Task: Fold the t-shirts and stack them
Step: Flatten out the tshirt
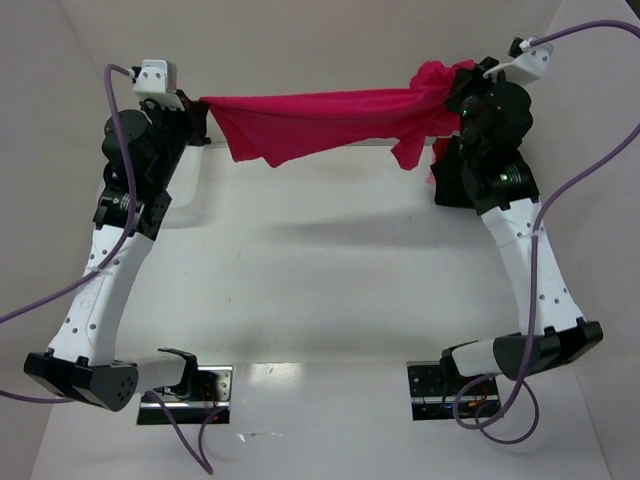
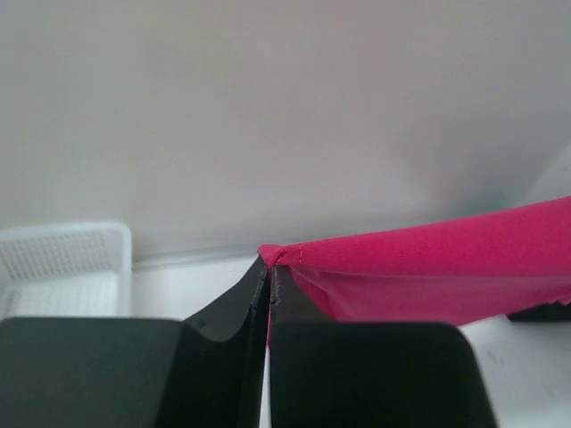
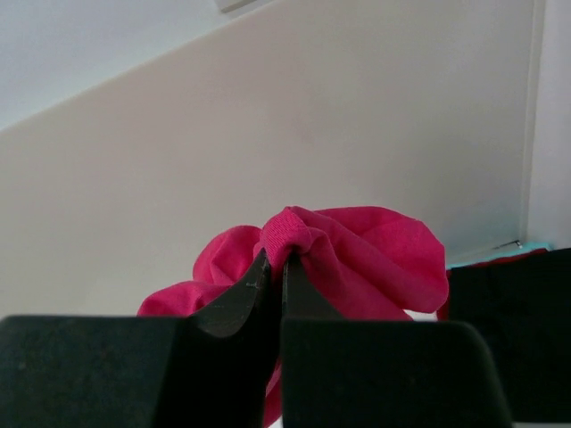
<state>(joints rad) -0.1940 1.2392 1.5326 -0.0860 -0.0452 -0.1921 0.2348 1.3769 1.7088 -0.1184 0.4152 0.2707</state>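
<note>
- L claw [image 1: 203, 102]: fingers pressed together on a corner of the red t-shirt [image 1: 320, 120]. In the left wrist view the left claw [image 2: 269, 267] pinches the stitched hem right at its tips.
- From the L claw tips the red t-shirt [image 2: 428, 267] runs off to the claw's right as one taut band. No cloth shows on the claw's left.
- R claw [image 1: 458, 92]: also clamped on the shirt. In the right wrist view the right claw [image 3: 277, 260] bites a rolled fold of cloth, w/ the red t-shirt [image 3: 375, 254] bunched in puffs just behind and to both sides of the tips.
- Shirt position: hung in the air between the 2 claws, off the surface [image 1: 320, 310]. Top edge is pulled nearly straight from claw to claw, lower edge sags below it.
- More cloth is gathered at the R claw end than at the L. A loose flap hangs down just beside the R claw, on the side toward the L claw.
- Shirt's shadow lies on the surface under the span.
- White mesh basket [image 2: 62, 263] sits to the L claw's left, apart from the shirt.
- Dark shape [image 3: 508, 330] to the R claw's right, w/ a red edge above it. Can't tell what it is.
</note>
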